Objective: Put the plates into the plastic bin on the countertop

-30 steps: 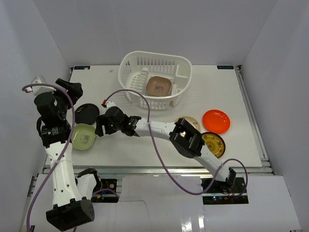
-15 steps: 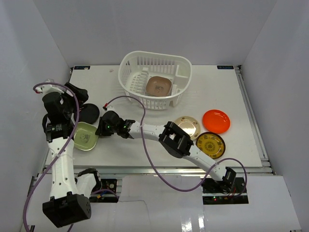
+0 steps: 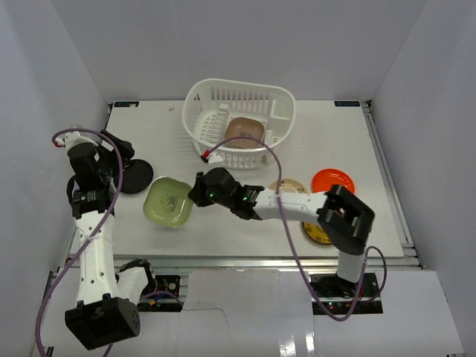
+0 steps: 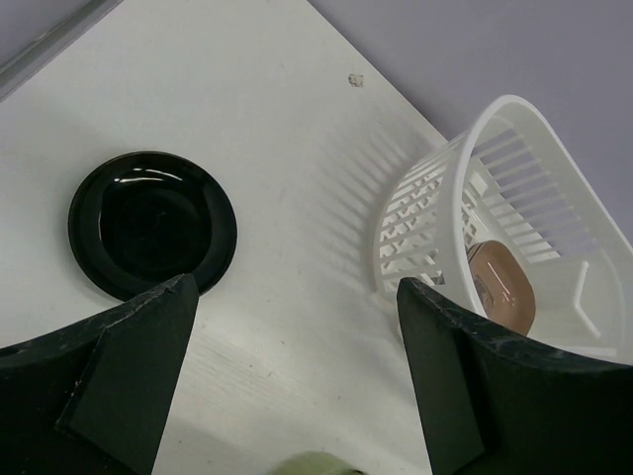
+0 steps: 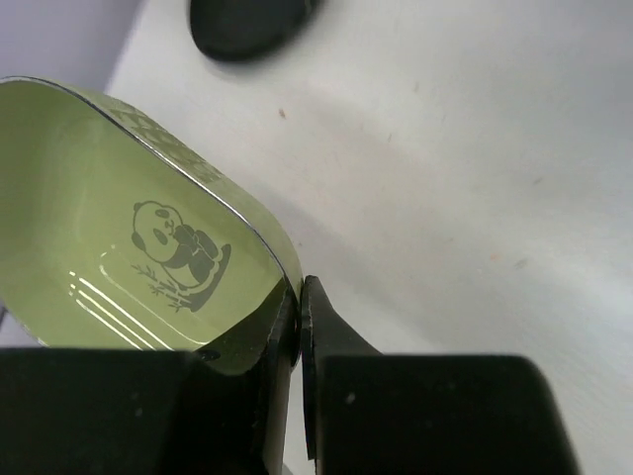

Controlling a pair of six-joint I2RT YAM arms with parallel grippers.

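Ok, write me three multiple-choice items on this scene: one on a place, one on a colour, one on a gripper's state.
1. Where is the brown plate?
A. in the plastic bin
B. on the floor
C. on a shelf

2. What colour is the panda plate?
A. orange
B. black
C. green

3. How is the right gripper?
A. wide open
B. shut on the panda plate's rim
C. out of view

Answers:
1 A, it lies within the bin's lattice walls.
2 C, the right wrist view shows its pale green inside.
3 B, its jaws pinch the rim from both sides.
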